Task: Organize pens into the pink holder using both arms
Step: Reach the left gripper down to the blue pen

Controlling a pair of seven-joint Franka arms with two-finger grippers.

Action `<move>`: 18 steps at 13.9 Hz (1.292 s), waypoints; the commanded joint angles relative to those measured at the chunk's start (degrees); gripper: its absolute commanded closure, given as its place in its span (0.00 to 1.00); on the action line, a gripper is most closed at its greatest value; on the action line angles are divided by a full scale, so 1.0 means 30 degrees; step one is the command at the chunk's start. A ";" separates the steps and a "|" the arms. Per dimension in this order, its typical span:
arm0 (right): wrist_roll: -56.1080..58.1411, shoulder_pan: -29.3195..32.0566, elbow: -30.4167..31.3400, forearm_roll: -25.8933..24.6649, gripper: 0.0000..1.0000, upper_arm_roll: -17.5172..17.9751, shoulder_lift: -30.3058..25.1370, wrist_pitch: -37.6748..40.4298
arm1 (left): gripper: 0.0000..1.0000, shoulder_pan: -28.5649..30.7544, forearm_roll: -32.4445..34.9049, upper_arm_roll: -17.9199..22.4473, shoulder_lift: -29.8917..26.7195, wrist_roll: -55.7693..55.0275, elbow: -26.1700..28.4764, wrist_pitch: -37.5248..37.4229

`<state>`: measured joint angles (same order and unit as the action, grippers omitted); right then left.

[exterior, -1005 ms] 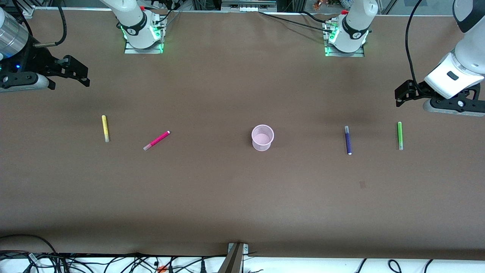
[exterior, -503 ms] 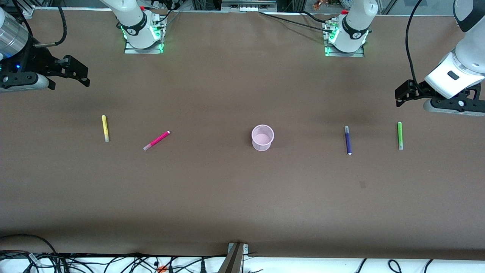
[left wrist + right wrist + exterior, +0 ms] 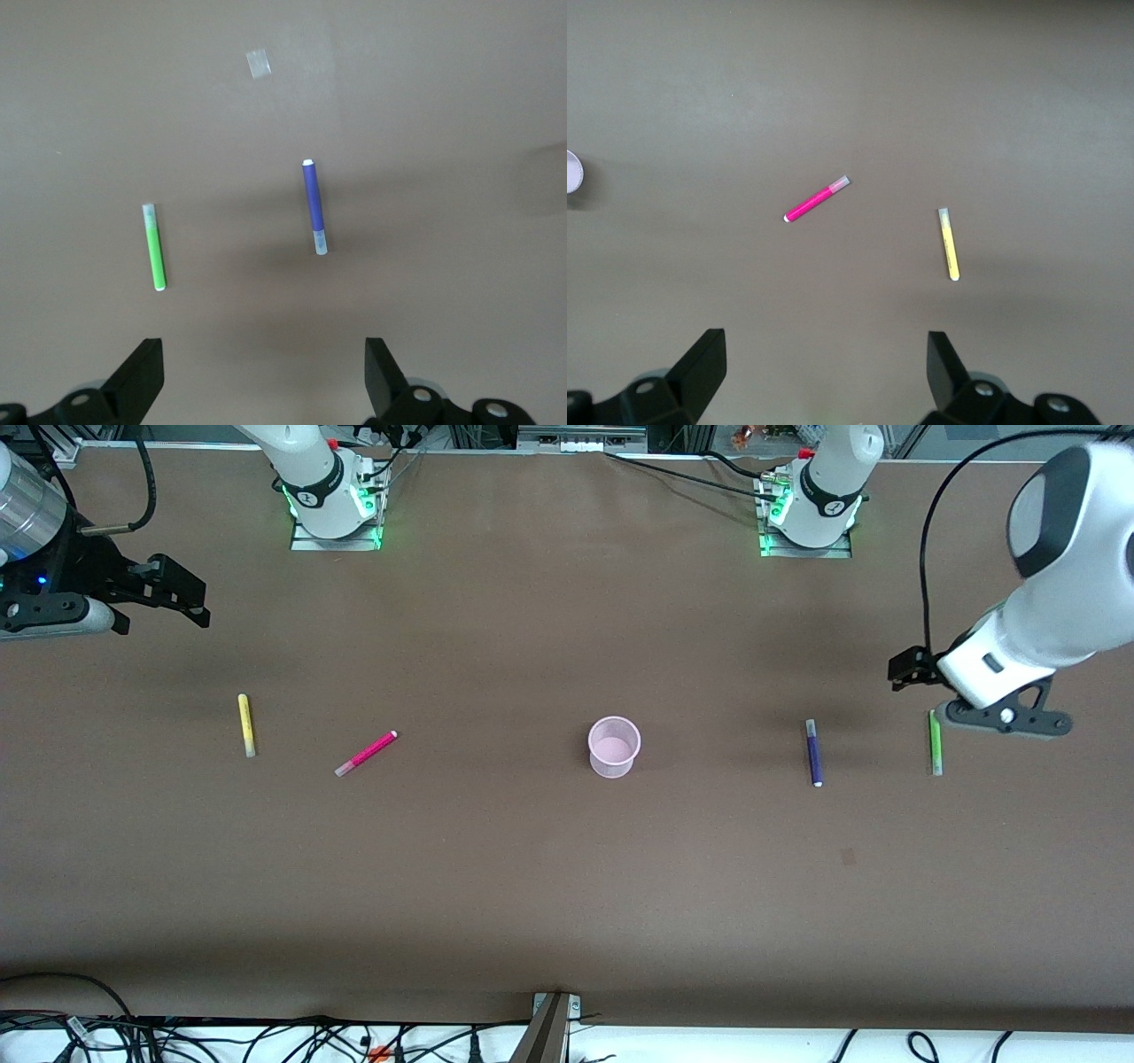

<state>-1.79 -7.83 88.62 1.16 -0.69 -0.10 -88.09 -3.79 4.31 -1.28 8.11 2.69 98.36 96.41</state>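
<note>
The pink holder (image 3: 614, 746) stands upright mid-table, with no pen in it. The yellow pen (image 3: 245, 724) and magenta pen (image 3: 365, 754) lie toward the right arm's end. The purple-blue pen (image 3: 813, 752) and green pen (image 3: 935, 748) lie toward the left arm's end. My left gripper (image 3: 905, 669) is open and empty, in the air over bare table between those two pens. Its wrist view shows the green pen (image 3: 154, 247) and the purple-blue pen (image 3: 313, 204) past the open gripper (image 3: 264, 372). My right gripper (image 3: 182, 598) is open and empty, and that arm waits. Its wrist view shows the magenta pen (image 3: 817, 199), the yellow pen (image 3: 949, 244) and the holder's edge (image 3: 572, 171).
The brown table (image 3: 532, 886) has a small pale mark (image 3: 848, 856) nearer the front camera than the purple-blue pen; it also shows in the left wrist view (image 3: 258, 64). The arm bases (image 3: 332, 505) stand along the table's top edge. Cables lie along the front edge.
My left arm has swung in from the table's end toward the green and purple-blue pens; its hand now covers the green pen's upper end. The right arm and all pens have not moved.
</note>
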 commanded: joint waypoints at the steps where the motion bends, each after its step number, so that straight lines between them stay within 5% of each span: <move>1: 0.0186 0.0003 0.0314 0.0259 0.00 0.0026 -0.0406 -0.0080 | 0.00 -0.0086 0.0057 0.0075 0.1394 0.0189 0.0022 0.0876; 6: 0.0186 0.0003 0.0314 0.0259 0.00 0.0027 -0.0435 0.0007 | 0.00 -0.0086 0.0086 0.0075 0.2248 -0.1070 0.2741 0.5790; 11: 0.0186 0.0003 0.0314 0.0259 0.00 -0.0003 -0.0406 -0.0022 | 0.00 -0.0143 0.0407 0.0075 0.2714 -0.2971 0.7491 1.3759; 18: 0.0157 0.0003 0.0314 0.0259 0.00 -0.0003 -0.0406 -0.0080 | 0.00 -0.0495 0.0496 0.0076 0.6437 -0.3095 0.6997 1.7843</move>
<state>-1.79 -7.83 88.62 1.16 -0.64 -0.14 -88.09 -4.80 4.31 -1.32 25.71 -5.77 120.93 149.24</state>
